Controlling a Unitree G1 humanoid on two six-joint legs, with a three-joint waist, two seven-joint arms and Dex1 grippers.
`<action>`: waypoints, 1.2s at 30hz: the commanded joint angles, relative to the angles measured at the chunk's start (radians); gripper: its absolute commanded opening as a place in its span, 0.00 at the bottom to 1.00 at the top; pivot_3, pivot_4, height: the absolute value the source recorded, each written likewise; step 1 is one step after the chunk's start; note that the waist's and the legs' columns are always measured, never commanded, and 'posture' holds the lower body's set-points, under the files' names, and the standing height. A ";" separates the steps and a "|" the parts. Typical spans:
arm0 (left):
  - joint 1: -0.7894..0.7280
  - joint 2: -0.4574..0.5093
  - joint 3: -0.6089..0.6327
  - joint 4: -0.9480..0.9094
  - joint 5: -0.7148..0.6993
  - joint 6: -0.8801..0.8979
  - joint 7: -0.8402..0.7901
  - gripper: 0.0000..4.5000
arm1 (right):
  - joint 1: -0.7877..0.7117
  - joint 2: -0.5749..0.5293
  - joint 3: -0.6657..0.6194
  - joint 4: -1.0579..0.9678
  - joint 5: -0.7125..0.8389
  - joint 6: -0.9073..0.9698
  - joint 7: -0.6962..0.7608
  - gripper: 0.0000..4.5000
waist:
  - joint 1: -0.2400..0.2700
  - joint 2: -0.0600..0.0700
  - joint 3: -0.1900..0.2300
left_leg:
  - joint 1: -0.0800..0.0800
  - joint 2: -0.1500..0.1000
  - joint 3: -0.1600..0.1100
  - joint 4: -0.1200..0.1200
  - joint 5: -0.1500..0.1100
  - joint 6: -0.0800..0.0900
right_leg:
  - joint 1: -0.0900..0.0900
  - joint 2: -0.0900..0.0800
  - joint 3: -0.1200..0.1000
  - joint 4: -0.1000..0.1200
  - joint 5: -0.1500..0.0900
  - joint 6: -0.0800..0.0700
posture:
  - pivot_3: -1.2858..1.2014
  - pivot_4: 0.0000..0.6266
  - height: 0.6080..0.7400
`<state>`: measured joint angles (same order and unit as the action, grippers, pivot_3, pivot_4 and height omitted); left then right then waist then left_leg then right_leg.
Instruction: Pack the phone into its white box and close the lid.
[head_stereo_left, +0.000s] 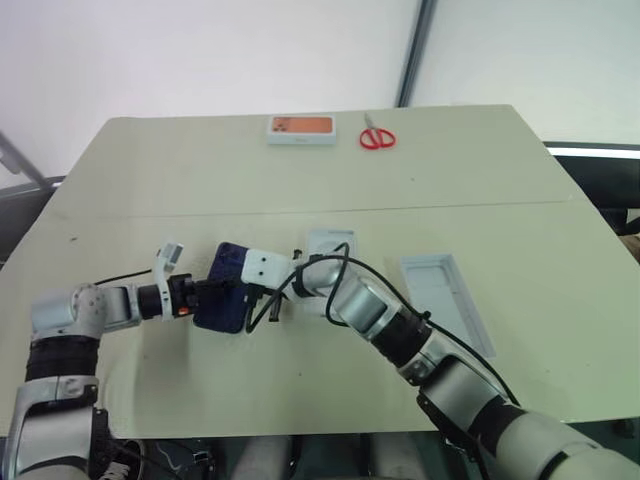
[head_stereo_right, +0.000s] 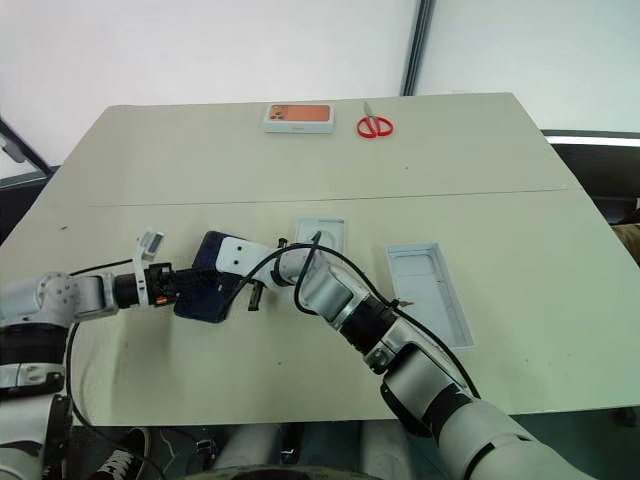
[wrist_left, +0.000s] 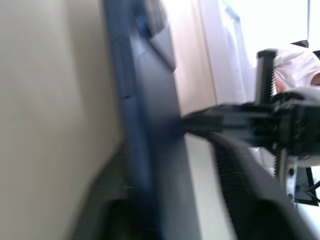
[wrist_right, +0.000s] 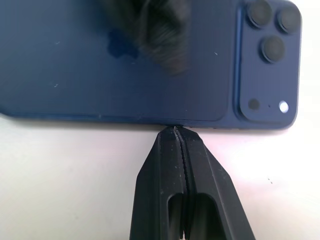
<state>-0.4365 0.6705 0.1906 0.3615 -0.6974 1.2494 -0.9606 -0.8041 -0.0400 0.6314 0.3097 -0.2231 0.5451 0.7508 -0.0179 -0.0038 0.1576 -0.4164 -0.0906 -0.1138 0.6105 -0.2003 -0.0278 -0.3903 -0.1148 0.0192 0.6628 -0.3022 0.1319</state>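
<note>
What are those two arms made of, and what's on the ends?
Both arms are jointed silver-grey and black cylinders with loose black cables looped alongside. Each ends in a white bracket and a pincer, left pincer, right pincer, of two black fingers with ridged inner faces.

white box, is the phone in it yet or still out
Still out: the phone is between the left pincer's still open fingers, left of the white box, which lies apart on the table.

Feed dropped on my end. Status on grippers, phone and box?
Left gripper part open around phone, closing. Right gripper shut, tips at phone's edge. White box open; lid beside it.
</note>
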 joint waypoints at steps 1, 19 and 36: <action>0.031 -0.008 -0.049 -0.011 0.011 0.003 -0.012 0.02 | 0.004 -0.005 -0.019 -0.027 -0.006 -0.007 -0.011 0.00 | 0.004 0.000 0.000 | 0.000 0.000 0.000 0.000 0.000 0.000 | 0.000 0.000 0.000 0.000 0.000 0.000 | 0.52 0.24 1.00; 0.002 -0.133 0.396 -0.019 -0.239 0.162 0.168 0.00 | 0.089 -0.036 -0.399 -0.332 0.412 0.133 0.090 0.41 | -0.002 -0.004 0.002 | -0.005 0.002 0.000 0.000 0.000 -0.001 | -0.005 0.001 0.000 -0.001 0.000 0.000 | 0.52 0.24 1.00; 0.001 -0.230 0.366 -0.155 -0.274 0.135 0.302 0.00 | 0.285 -0.548 -0.175 -0.580 0.300 0.046 0.279 0.99 | 0.003 -0.009 0.005 | -0.010 0.002 0.002 0.002 0.000 0.000 | -0.005 0.000 0.000 -0.002 0.000 0.000 | 0.52 0.24 1.00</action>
<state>-0.4100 0.4390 0.5609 0.2505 -0.9423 1.4005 -0.6578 -0.5123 -0.5862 0.4557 -0.2643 0.0913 0.6114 1.0389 -0.0150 -0.0128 0.1628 -0.4268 -0.0884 -0.1118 0.6124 -0.2001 -0.0283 -0.3951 -0.1149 0.0189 0.6610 -0.3021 0.1320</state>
